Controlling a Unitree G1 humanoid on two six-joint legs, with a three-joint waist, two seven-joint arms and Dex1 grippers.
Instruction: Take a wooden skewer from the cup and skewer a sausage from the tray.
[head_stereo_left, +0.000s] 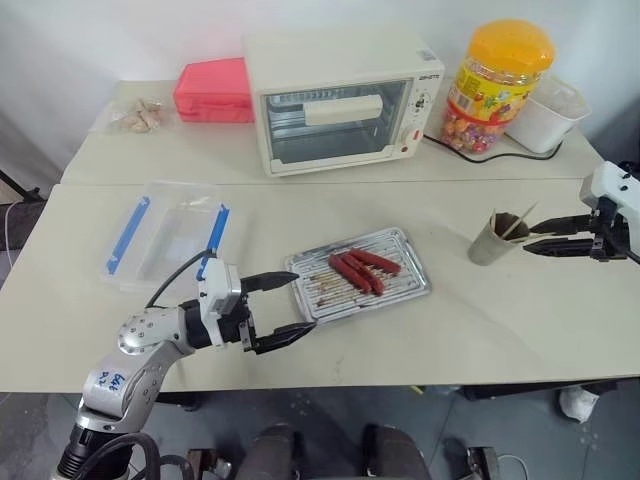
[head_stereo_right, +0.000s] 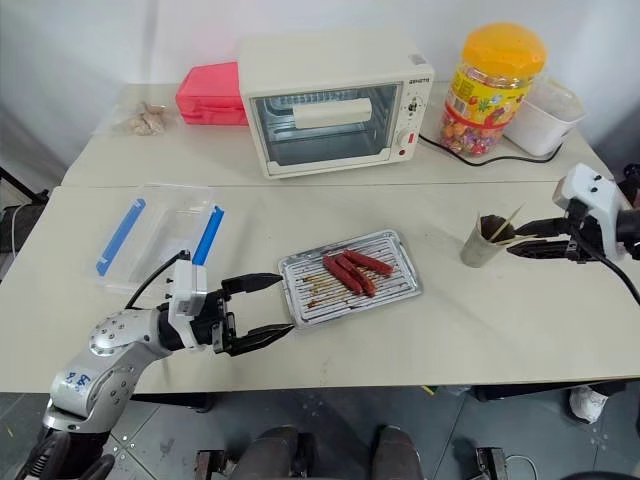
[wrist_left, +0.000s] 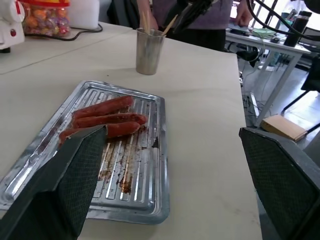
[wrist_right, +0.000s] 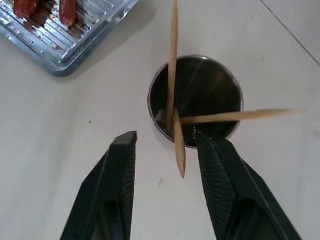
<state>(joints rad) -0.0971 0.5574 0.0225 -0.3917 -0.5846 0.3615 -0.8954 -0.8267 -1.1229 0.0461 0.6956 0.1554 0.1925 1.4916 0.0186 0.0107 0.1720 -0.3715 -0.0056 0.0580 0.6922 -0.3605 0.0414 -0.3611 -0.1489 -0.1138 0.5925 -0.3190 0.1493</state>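
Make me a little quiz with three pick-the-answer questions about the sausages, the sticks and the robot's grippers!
1. Where are the sausages?
A. in the clear plastic box
B. on the silver tray
C. inside the toaster oven

2. How many sausages are there?
A. one
B. three
C. five

3. What is the left gripper doing?
A. it is open and holds nothing
B. it is squeezing a sausage
C. it is gripping the cup

Answers:
1. B, they lie side by side on the tray's ridged bottom.
2. B, three reddish-brown ones show in the left wrist view.
3. A, its fingers stand wide apart beside the tray's near end, with nothing between them. The right gripper is over at the cup of wooden skewers, with one skewer's end between its fingers.
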